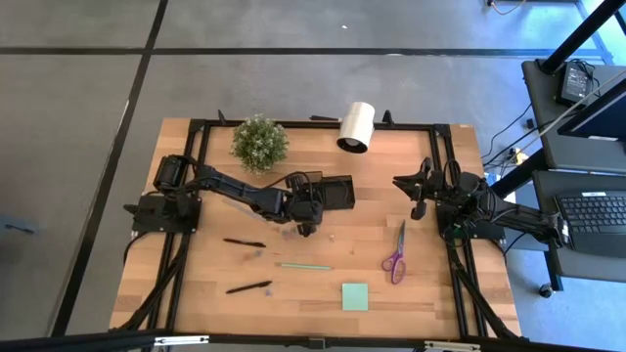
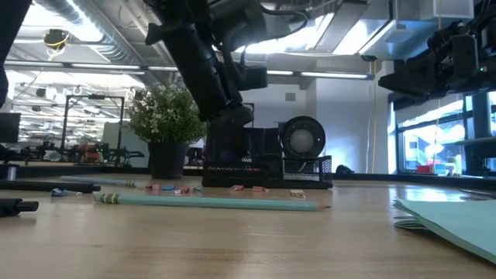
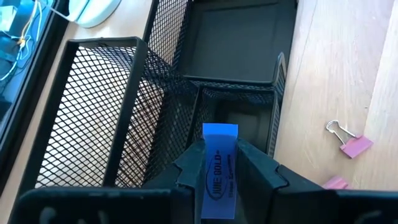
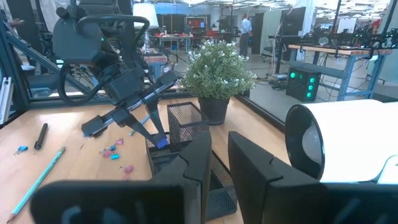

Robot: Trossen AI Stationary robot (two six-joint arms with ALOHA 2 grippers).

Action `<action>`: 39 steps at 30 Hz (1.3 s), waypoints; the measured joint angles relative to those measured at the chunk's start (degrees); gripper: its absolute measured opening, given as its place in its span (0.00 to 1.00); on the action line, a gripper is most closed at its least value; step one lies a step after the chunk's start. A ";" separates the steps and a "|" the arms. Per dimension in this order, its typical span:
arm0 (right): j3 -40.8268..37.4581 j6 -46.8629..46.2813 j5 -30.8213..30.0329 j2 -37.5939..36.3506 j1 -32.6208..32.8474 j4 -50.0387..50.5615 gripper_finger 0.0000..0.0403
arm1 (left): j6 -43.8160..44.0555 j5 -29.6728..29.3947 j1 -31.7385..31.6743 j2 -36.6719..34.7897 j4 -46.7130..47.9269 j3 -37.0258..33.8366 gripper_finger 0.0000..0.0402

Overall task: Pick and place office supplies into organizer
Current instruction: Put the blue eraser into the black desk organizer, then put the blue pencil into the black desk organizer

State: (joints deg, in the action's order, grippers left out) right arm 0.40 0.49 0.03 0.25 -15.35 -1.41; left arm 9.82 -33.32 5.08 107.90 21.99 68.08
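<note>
My left gripper (image 3: 220,186) is shut on a small blue-purple piece (image 3: 219,165) with printed lettering, just above the black mesh organizer (image 3: 186,93) at the table's middle (image 1: 333,192). Purple-handled scissors (image 1: 396,256), a light green sticky-note pad (image 1: 355,296), a pale green stick (image 1: 305,265) and two black pens (image 1: 244,242) (image 1: 248,287) lie flat on the near half of the table. Pink clips (image 3: 348,142) lie beside the organizer. My right gripper (image 4: 219,168) waits at the right edge, its fingers a little apart and holding nothing. My left gripper pinches the blue-purple piece by its two long sides (image 3: 219,180) between its two fingers, which lie along it. The fingers slant down toward the organizer. The piece's free end (image 3: 220,130) sticks out past the fingertips, over a small compartment, and is lifted clear.
A green potted plant (image 1: 259,143) and a white lamp stand at the far edge behind the organizer. Black frame rails run along both sides of the wooden table (image 1: 440,293).
</note>
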 joint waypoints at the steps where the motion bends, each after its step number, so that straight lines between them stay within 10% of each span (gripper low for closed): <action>1: -0.02 0.00 0.00 -0.02 0.02 0.00 0.15 | 0.01 0.00 0.00 0.00 0.01 0.00 0.17; 39: -0.01 -0.04 -0.02 -0.02 0.02 0.00 0.15 | -0.12 3.39 1.71 -1.87 3.99 1.53 0.28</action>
State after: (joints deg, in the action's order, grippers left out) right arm 0.39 0.45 0.01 0.23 -15.34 -1.41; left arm 9.69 -29.93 6.80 106.03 25.98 69.61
